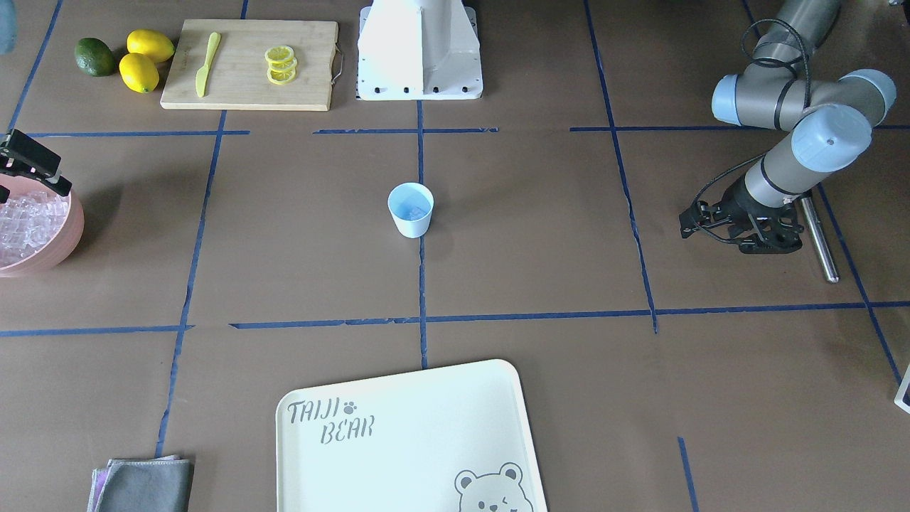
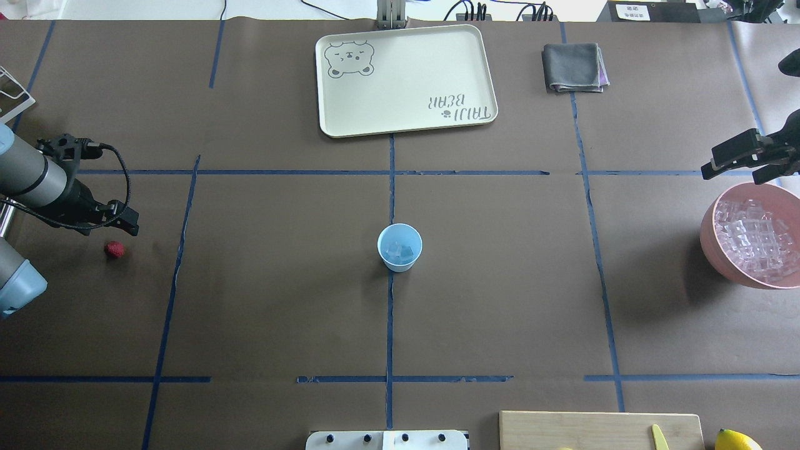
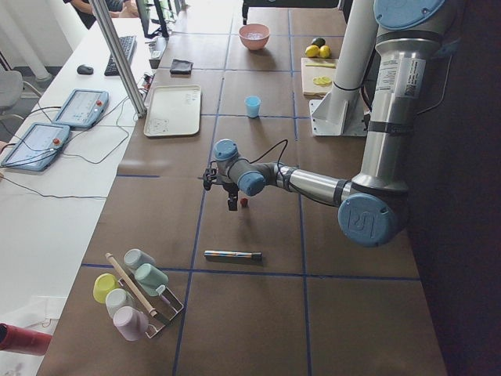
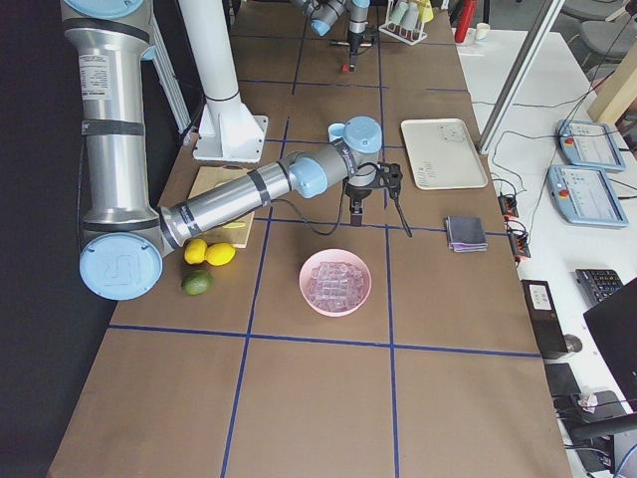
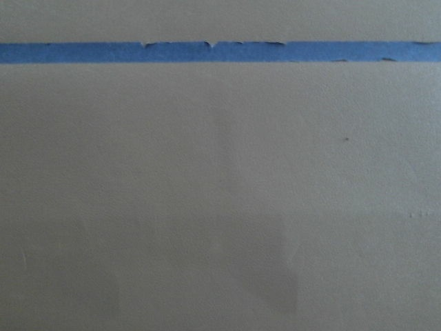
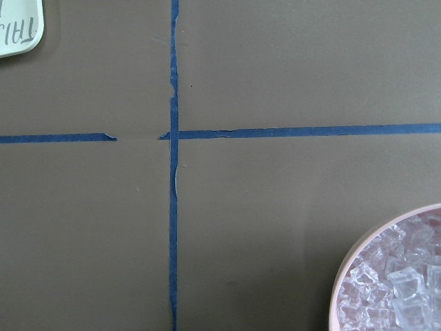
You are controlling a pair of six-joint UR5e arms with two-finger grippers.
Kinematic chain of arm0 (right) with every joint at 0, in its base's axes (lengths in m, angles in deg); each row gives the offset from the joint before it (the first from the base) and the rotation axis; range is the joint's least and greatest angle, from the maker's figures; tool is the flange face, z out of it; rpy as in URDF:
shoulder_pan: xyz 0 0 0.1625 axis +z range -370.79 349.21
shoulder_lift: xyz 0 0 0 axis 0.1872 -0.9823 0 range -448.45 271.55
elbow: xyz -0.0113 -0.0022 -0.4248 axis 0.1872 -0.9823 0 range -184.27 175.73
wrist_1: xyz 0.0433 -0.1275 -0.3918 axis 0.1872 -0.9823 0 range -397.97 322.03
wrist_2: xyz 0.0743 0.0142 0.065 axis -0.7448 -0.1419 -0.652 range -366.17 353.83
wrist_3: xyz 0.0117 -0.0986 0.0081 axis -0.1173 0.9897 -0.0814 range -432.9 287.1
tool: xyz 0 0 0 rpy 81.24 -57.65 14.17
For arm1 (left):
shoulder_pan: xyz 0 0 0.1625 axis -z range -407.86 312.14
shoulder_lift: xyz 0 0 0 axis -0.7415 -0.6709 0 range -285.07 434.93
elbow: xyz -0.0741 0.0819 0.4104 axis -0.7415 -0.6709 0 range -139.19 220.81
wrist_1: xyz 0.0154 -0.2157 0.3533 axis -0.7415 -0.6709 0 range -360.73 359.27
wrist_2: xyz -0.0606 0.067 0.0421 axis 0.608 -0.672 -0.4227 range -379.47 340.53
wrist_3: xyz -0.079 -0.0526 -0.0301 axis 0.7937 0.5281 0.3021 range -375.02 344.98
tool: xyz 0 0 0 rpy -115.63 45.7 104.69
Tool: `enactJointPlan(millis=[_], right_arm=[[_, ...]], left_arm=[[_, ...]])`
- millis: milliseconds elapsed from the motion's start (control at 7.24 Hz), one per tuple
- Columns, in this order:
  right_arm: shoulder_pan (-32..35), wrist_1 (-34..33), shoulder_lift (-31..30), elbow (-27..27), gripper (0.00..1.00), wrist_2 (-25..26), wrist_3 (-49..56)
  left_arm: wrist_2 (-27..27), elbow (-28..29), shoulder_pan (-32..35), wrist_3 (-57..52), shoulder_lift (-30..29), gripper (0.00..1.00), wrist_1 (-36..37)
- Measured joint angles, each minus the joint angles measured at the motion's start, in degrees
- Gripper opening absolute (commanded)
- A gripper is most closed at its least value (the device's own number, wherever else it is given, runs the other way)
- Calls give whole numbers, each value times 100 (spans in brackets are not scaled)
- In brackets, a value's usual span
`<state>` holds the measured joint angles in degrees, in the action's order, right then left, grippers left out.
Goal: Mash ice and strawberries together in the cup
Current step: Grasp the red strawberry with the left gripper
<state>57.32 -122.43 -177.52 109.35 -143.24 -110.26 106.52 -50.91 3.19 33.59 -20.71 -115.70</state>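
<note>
The small pale blue cup (image 2: 399, 247) stands far from both grippers, about halfway between them. A few clear ice cubes (image 2: 400, 252) lie inside it, so I think the ice part is at least partly done.

The small red strawberry (image 2: 114, 249) is not in the cup yet. It lies on the brown table (image 2: 281, 300), just beside the left gripper (image 2: 125, 222), on the side nearer the robot. The left gripper hangs low over the table and does not touch the berry. Its fingers are spread wide.

The right gripper (image 2: 759, 159) hangs at the far edge of the big pink bowl (image 2: 707, 240), which is full of more ice. I see nothing held in it, and its fingers are spread wide too.

A shiny metal rod (image 1: 817, 238) lies on the table near the left gripper. It may be the tool for mashing.

What is left, I think: pick up the berry, drop it in the cup, then mash. No mashing shows so far.
</note>
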Motion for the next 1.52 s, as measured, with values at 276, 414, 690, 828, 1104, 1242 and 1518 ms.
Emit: enactJointPlan(millis=[276, 414, 690, 828, 1104, 1242, 1518], right_arm=[[-3, 0, -5, -8, 100, 5, 0], [-6, 0, -5, -15, 100, 5, 0], [-8, 0, -5, -22, 100, 3, 0], [-8, 0, -5, -23, 100, 0, 0], [-8, 0, -5, -24, 100, -3, 0], [-8, 0, -5, -24, 100, -6, 0], [-8, 0, -4, -24, 100, -14, 0]], left_arm=[[-16, -39, -24, 37, 55, 100, 6], [-5, -46, -34, 41, 92, 100, 8], [11, -48, -47, 41, 120, 95, 21], [20, -48, -53, 37, 122, 86, 25], [35, -48, -73, 36, 124, 49, 29], [40, -48, -83, 38, 124, 24, 33], [47, -49, -92, 37, 129, 0, 42]])
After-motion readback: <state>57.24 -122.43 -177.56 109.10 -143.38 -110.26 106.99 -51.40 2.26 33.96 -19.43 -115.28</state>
